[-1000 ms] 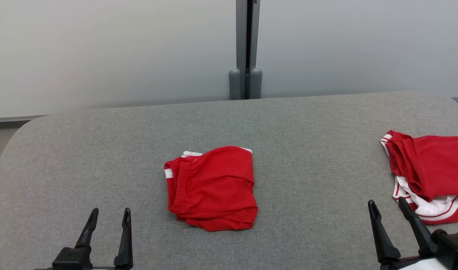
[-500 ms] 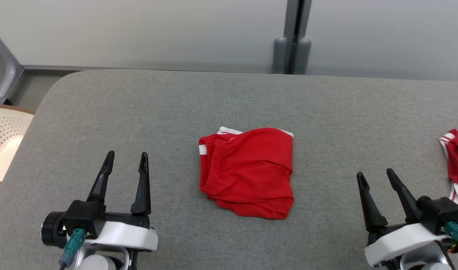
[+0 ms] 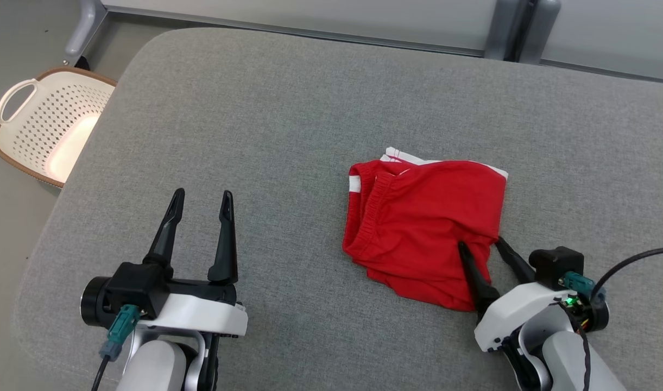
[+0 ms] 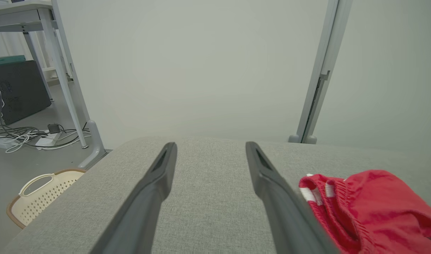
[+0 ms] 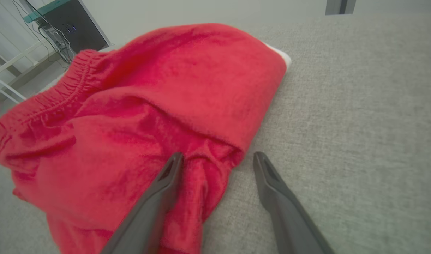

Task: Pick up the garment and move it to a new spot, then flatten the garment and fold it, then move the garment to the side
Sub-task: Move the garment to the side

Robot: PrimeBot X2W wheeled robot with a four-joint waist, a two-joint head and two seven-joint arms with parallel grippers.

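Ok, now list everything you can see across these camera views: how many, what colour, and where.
garment: one, red with white trim, bunched on the surface, right of centre
padded surface: one, grey fabric, beneath the garment
basket: one, cream with a brown rim, on the floor off the surface's left edge
post: one, grey, behind the surface
desk leg: one, pale grey, on the floor far left
dark box: one, black, behind that leg
cables: several, black and white, on the floor by the box
left gripper: one, black fingers, over bare surface left of the garment, jaws open
right gripper: one, black fingers, at the garment's near right corner, jaws open, one finger on cloth
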